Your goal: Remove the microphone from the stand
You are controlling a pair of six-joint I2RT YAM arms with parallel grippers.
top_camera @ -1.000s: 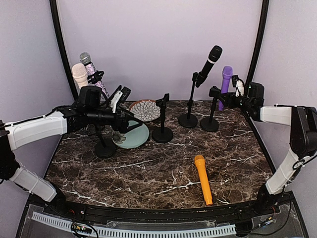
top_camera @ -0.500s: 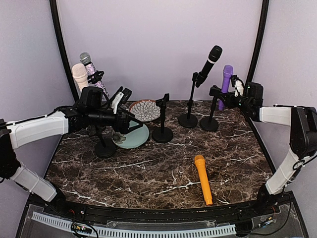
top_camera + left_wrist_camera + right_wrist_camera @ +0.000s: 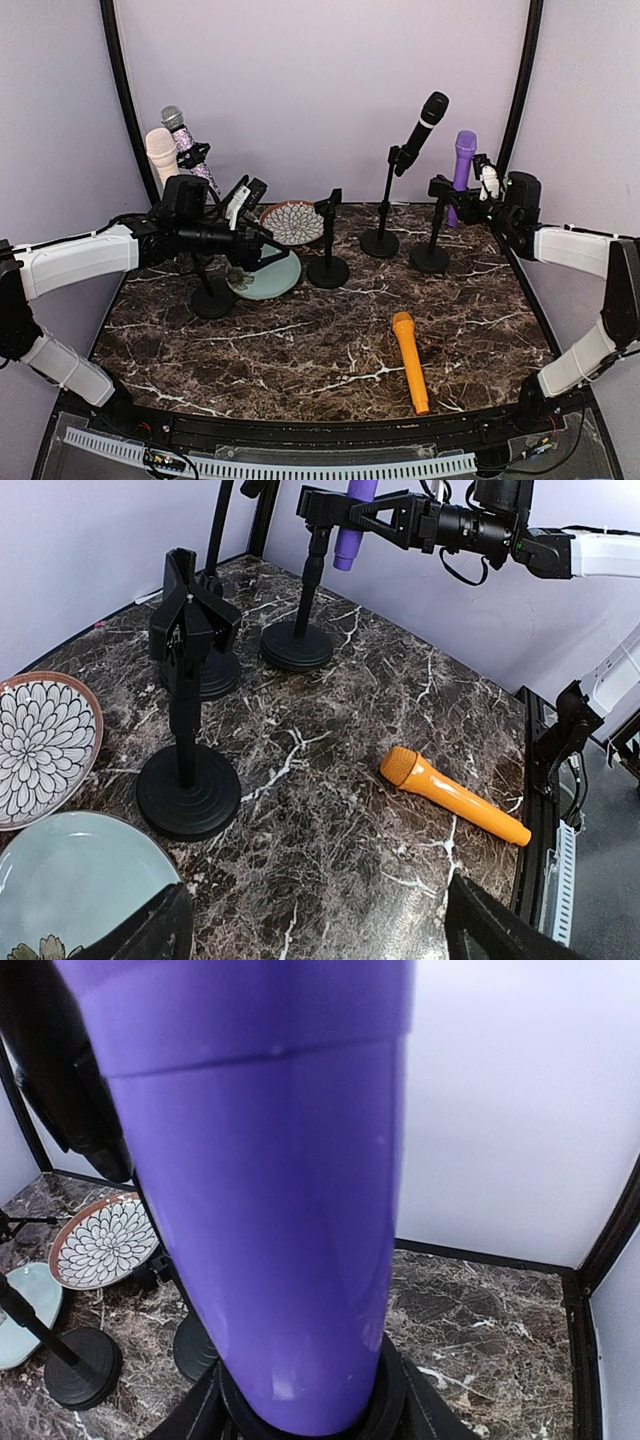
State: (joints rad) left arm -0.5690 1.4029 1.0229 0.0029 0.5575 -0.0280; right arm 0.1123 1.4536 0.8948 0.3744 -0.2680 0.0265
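Purple microphone on its stand, right fingers clamped around it, left fingers wide apart, empty

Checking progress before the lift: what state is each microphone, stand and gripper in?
purple microphone: seated in stand clip, gripped.
right gripper: shut on purple microphone.
left gripper: open, empty.
black microphone: clipped, tilted.
orange microphone: lying flat on table.
middle stand: upright, clip empty.

Our left arm stretches low toward the middle, the left gripper with its fingers spread wide, holding nothing. Our right arm reaches level inward, the right gripper closed around the purple microphone.
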